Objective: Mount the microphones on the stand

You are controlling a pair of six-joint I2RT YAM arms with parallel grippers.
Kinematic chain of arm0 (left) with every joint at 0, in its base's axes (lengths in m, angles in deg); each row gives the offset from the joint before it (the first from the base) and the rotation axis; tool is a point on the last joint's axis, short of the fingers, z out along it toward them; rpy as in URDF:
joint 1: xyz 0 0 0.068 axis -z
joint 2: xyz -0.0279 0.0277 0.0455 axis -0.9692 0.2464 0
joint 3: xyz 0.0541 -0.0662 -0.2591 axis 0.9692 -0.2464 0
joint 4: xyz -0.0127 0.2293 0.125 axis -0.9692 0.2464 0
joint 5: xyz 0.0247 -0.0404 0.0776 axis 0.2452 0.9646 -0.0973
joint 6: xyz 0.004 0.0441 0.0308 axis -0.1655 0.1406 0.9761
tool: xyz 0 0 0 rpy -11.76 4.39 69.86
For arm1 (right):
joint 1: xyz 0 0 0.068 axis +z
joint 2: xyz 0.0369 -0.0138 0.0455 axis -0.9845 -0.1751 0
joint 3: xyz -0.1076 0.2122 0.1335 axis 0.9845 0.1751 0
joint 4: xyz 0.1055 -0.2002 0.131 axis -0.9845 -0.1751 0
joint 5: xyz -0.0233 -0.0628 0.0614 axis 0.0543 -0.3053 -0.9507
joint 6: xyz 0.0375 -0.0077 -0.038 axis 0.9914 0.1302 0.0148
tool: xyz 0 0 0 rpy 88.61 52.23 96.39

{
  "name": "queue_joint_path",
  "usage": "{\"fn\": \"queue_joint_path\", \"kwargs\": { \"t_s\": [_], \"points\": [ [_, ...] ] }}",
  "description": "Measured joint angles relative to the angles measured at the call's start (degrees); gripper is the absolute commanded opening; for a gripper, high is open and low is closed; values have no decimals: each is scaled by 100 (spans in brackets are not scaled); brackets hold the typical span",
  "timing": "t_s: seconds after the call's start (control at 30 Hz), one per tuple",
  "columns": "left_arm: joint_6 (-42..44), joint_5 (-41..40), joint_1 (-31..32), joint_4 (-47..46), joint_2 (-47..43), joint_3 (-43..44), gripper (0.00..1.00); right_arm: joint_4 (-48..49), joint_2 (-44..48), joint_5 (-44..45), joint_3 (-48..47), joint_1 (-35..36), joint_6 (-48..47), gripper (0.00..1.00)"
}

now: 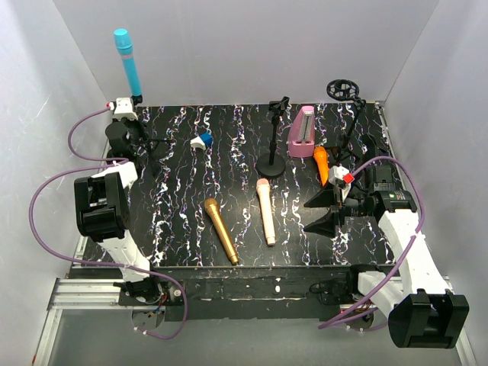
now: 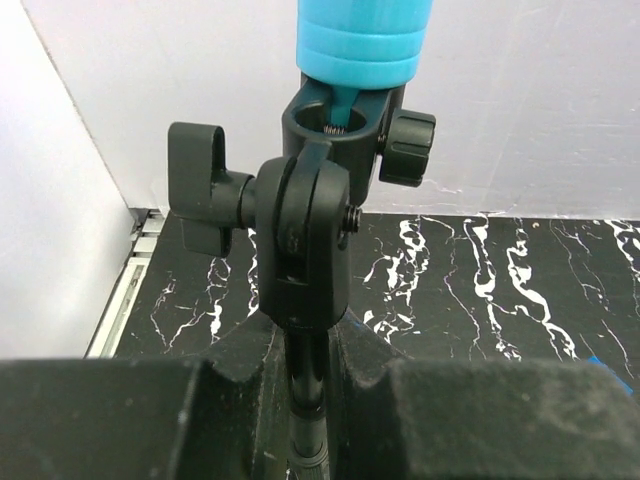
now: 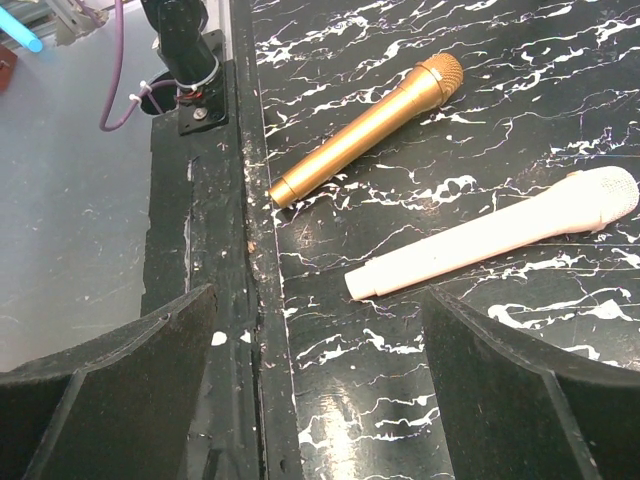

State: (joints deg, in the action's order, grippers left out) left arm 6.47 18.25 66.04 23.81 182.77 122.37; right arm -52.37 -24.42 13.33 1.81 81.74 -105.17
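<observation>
The sky blue microphone (image 1: 128, 62) stands upright in the clip of a black stand at the far left; the left wrist view shows its lower end (image 2: 360, 40) seated in that clip (image 2: 340, 135). My left gripper (image 1: 139, 137) (image 2: 308, 400) is shut on the stand's pole (image 2: 305, 385) just under the swivel joint. The gold microphone (image 1: 221, 230) (image 3: 365, 130) and the pale pink-cream microphone (image 1: 266, 211) (image 3: 495, 235) lie flat mid-table. The orange microphone (image 1: 322, 164) lies at the right. My right gripper (image 1: 324, 210) (image 3: 320, 400) is open and empty, above the table near the pink-cream microphone's tail.
A second black stand (image 1: 272, 141) with a round base stands at the centre back. A third stand with a ring top (image 1: 343, 90) is at the back right. A mauve block (image 1: 302, 131) and a small blue-and-white piece (image 1: 202, 141) lie at the back. White walls enclose the table.
</observation>
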Motion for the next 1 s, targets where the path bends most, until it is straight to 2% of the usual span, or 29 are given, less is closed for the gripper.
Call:
{"fn": "queue_joint_path", "kwargs": {
  "t_s": [0.13, 0.17, 0.33, 0.73, 1.0],
  "points": [
    [81, 195, 0, -42, 0, -24, 1, -74, -35, 0, -42, 0, -46, 89],
    [105, 234, 2, -83, -2, -50, 7, -81, -35, 0, -46, 0, -50, 89],
    [146, 317, 4, -170, -11, -101, 16, -83, -35, 0, -52, 0, -57, 89],
    [17, 284, -74, 160, -11, -94, 22, -81, -31, 2, -50, 0, -57, 89],
    [-105, 293, -125, 334, -11, -37, 36, -81, -31, 2, -52, 0, -57, 89]
  ]
}}
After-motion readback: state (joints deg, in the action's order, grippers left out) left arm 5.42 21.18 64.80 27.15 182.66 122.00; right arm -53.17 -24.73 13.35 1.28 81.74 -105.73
